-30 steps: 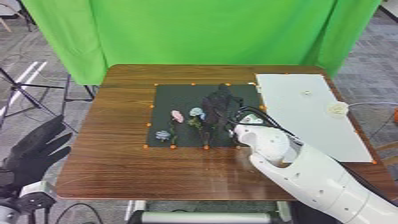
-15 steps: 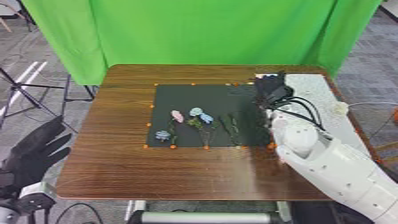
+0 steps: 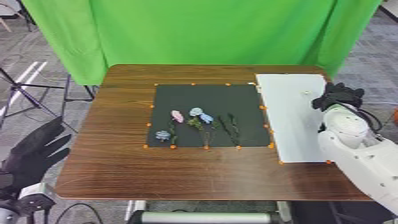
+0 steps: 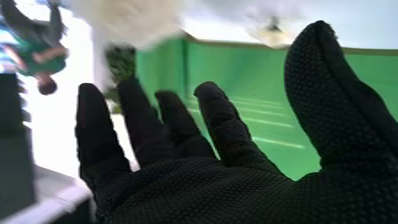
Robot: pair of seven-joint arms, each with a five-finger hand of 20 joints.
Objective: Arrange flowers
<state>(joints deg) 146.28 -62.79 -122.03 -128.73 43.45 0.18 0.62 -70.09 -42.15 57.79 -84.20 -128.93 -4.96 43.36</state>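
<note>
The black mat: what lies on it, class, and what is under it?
On the mat lie a pink flower, blue flowers and green stems; what's beneath is covered.

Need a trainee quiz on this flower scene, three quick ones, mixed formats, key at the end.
1. True or false: the pink flower lies on the dark mat.
2. The right hand is at which edge of the white board in the head view?
A) left
B) right
C) bottom
3. Fill in: the fingers of the left hand are ___, not curled.

Key: 1 true; 2 B; 3 straight
</note>
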